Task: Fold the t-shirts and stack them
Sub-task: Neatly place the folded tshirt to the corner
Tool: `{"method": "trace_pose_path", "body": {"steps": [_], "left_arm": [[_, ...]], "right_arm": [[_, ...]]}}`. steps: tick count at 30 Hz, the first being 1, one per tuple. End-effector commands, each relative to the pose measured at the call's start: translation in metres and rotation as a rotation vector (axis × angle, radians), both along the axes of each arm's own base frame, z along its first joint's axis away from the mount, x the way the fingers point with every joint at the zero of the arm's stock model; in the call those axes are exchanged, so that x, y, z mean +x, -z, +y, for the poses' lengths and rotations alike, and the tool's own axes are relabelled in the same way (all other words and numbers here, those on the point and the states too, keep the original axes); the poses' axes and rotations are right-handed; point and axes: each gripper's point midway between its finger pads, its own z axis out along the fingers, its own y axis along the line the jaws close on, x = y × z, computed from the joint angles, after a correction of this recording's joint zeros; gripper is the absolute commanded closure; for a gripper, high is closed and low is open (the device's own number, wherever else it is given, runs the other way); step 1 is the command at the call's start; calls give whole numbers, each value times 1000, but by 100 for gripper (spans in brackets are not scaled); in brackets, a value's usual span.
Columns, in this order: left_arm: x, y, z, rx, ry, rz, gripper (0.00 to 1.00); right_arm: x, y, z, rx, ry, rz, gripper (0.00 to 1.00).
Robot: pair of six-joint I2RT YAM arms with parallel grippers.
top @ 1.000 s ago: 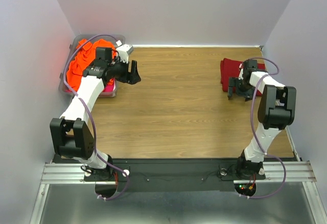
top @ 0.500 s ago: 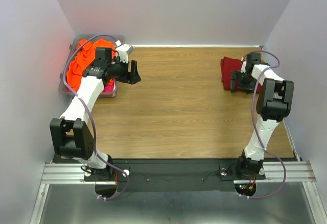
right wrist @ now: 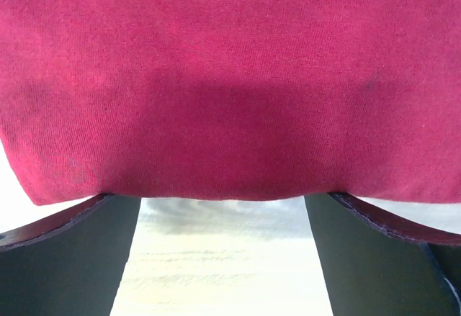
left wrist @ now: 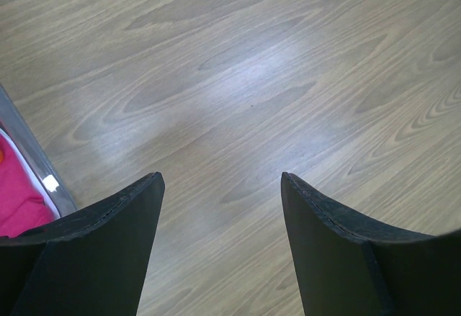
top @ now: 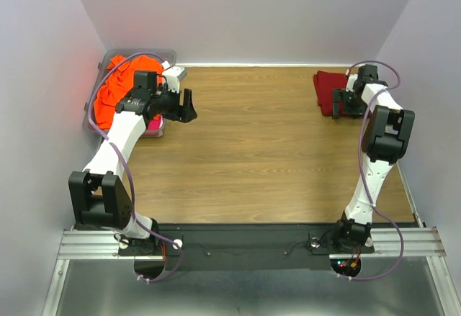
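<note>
Top view
- Left arm [top: 119, 132] leans from its base toward the far-left corner, forearm level, with the wrist turned toward the table's middle.
- Left gripper [top: 189, 107] hangs over bare table [top: 245, 150], just beside the bin [top: 164, 52]. Its fingers are spread and hold nothing.
- The orange t-shirt [top: 115, 93] is heaped in the bin and lies within its rim, behind that gripper. A bit of magenta fabric [top: 153, 123] shows at the bin's near corner, under the forearm.
- Right arm [top: 374, 158] is stretched far out along the right edge.
- Right gripper [top: 338, 105] is at the near edge of the crimson t-shirt [top: 328, 84], which lies folded flat in the far-right corner.
- Count: two arms, one bin, three cloth pieces (one crimson, one orange, one magenta).

Left wrist view
- Left gripper [left wrist: 222, 179]: two black fingers stand well apart with only wood grain between them.
- The bin's wall [left wrist: 32, 158] and the magenta fabric [left wrist: 18, 204] sit at the left margin.

Right wrist view
- The crimson t-shirt [right wrist: 230, 78] fills the upper frame, its folded edge running across at the fingertips.
- Right gripper [right wrist: 220, 198] is released and spread wide, nothing clamped. I cannot tell whether the tips touch the cloth.
</note>
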Motion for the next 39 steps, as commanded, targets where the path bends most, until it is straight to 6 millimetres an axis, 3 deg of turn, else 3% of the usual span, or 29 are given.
{"method": "trace_pose_path", "body": {"steps": [1, 13, 25, 29, 35, 37, 38, 39], "left_arm": [[-1, -9, 2, 8, 19, -36, 22], [14, -2, 0, 3, 42, -4, 21], [25, 3, 1, -8, 36, 14, 21], [26, 2, 0, -15, 36, 16, 21], [27, -4, -1, -18, 38, 1, 20], [28, -10, -2, -25, 46, -17, 19], [29, -16, -4, -29, 60, -34, 18], [29, -17, -4, -31, 63, -39, 18]], "right_arm": [[30, 37, -15, -36, -116, -57, 0], [69, 32, -16, -9, -122, -131, 0], [82, 33, 10, 47, -109, -144, 0], [91, 27, 8, 36, -98, -165, 0], [90, 16, 23, 69, -121, -175, 0], [84, 2, 26, 78, -124, -175, 0], [79, -19, 30, 90, -134, -195, 0], [72, -10, 33, 103, -140, -171, 0]]}}
